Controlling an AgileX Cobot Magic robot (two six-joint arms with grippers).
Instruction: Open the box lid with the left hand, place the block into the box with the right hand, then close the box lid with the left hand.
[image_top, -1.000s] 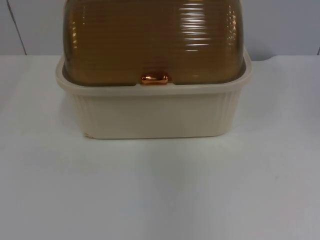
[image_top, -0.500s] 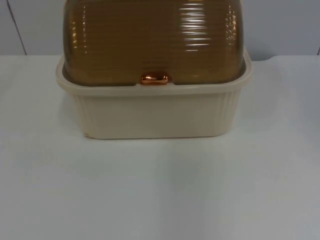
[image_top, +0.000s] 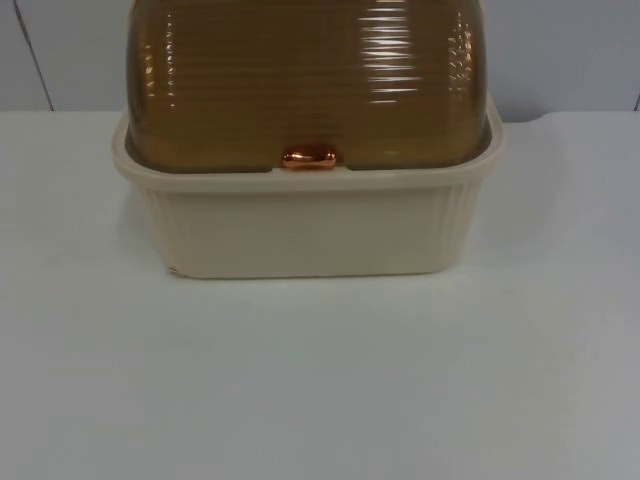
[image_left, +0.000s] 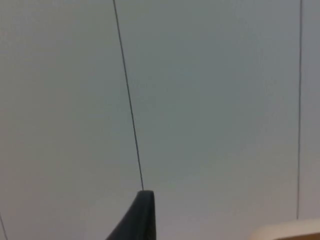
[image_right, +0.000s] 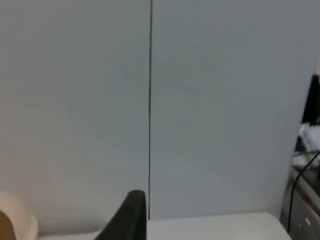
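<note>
On the white table (image_top: 320, 380) in the top view stands a cream box (image_top: 305, 225) with ribbed corners, set towards the far edge, close in front of the grey partition wall (image_top: 560, 50). Its amber, see-through ribbed lid (image_top: 305, 85) is down on the box's rim, and a small copper-coloured handle (image_top: 309, 157) sits at the middle of the lid's front edge. No block can be made out through the lid. From the left wrist view, the left gripper (image_left: 140, 220) points at the grey partition wall (image_left: 200, 100), which is crossed by thin dark seams; one black fingertip (image_left: 142, 212) is visible, and a cream corner of the box (image_left: 285, 231) lies off to one side of it. Whether this gripper's fingers are apart or together cannot be told. From the right wrist view, the right gripper (image_right: 131, 220) also faces the wall (image_right: 210, 100), above a strip of the table (image_right: 215, 227); one black fingertip (image_right: 132, 210) is seen, with a rounded cream corner of the box (image_right: 17, 220) beside it. Its finger state cannot be told either.
</note>
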